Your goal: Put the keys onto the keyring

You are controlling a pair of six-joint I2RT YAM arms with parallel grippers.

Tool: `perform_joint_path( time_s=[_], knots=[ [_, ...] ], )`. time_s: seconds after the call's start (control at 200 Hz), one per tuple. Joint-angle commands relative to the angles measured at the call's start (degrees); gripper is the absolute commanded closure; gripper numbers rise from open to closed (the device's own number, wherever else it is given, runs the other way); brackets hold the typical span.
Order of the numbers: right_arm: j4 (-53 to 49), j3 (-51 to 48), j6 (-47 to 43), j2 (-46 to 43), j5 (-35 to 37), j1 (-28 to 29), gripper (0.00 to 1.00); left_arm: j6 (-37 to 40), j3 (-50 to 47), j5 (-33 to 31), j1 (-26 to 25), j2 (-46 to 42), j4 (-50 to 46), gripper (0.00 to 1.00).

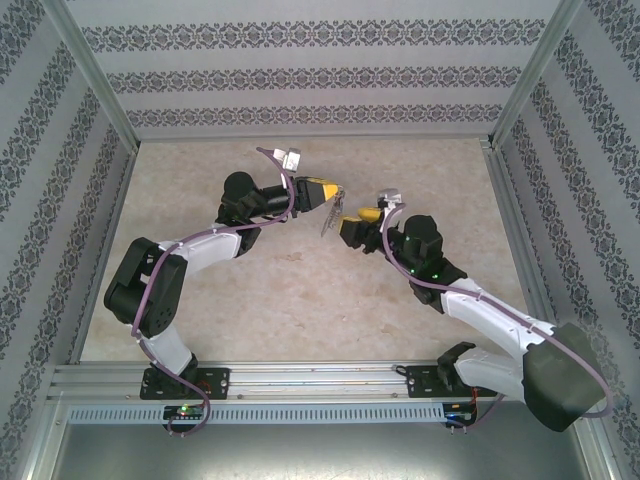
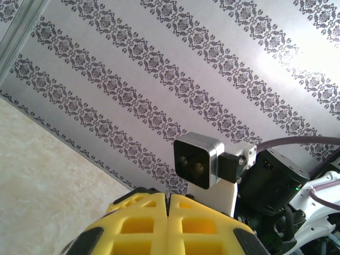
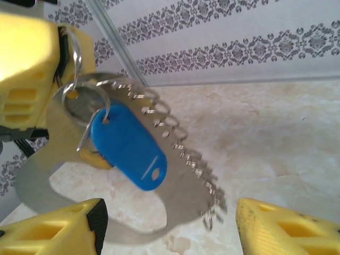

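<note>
My left gripper (image 1: 336,196) is raised over the middle of the table and shut on the keyring (image 1: 330,217). In the left wrist view its yellow fingers (image 2: 143,223) press together with a thin metal edge between them. The right wrist view has the keyring (image 3: 178,183) close up: a grey loop with a toothed, wiry edge, hanging from the left gripper's yellow finger (image 3: 26,53). The key's blue head (image 3: 127,146) dangles against the loop on a small wire ring. My right gripper (image 3: 170,215) is open, its fingers either side of the loop's lower end and apart from the key.
The beige table (image 1: 300,300) is enclosed by patterned walls (image 1: 300,75) at the back and sides, with metal corner posts (image 1: 520,70). The right arm's wrist camera (image 2: 197,160) sits just past the left fingertips. A metal rail (image 1: 300,380) runs along the near edge.
</note>
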Motion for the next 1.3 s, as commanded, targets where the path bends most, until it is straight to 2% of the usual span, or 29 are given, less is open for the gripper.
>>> perform_joint_path(
  time_s=[0.0, 0.51, 0.709, 0.844, 1.129, 1.294],
  knots=[
    [1.09, 0.98, -2.74, 0.52, 2.12, 1.20, 0.33, -0.37, 1.92, 0.95, -0.90, -2.06, 3.03, 1.00],
    [-1.42, 7.37, -6.57, 2.79, 3.96, 2.04, 0.36, -0.11, 1.75, 1.13, -0.92, -2.15, 2.76, 1.00],
    [-2.32, 7.75, -7.48, 3.54, 2.47, 2.04, 0.57, 0.14, 1.74, 1.14, -0.94, -2.24, 2.51, 1.00],
    [-2.74, 6.74, -8.17, 3.20, 1.75, 2.04, 0.64, 0.42, 2.01, 1.17, -0.91, -2.24, 2.10, 1.00],
    [-4.29, 6.45, -9.51, 2.15, 2.44, 2.03, 0.89, 0.37, 2.36, 1.30, -0.91, -1.59, 2.23, 1.00],
    [-6.11, 6.79, -10.76, 1.00, 2.99, 1.94, 0.99, 0.41, 2.43, 1.42, -0.89, -1.45, 2.41, 1.00]
  ],
)
